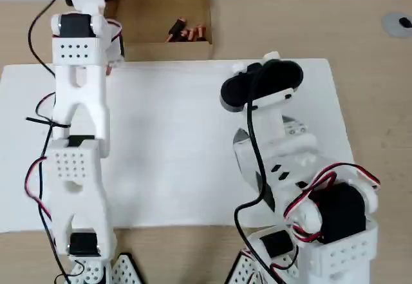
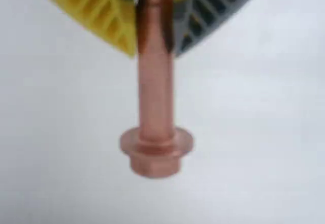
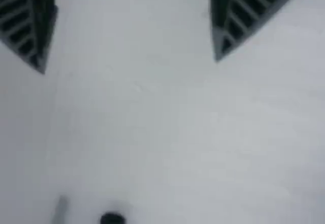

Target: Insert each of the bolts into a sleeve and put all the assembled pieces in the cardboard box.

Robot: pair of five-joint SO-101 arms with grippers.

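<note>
My left end effector (image 2: 155, 49) is pinching a copper bolt (image 2: 155, 107) by its shank, head end free. The box (image 1: 158, 7) at the desk's (image 1: 373, 71) far edge holds a few pieces (image 1: 187, 31). The right end effector (image 3: 127, 61) is spread wide over the white sheet (image 1: 174, 149).
</note>
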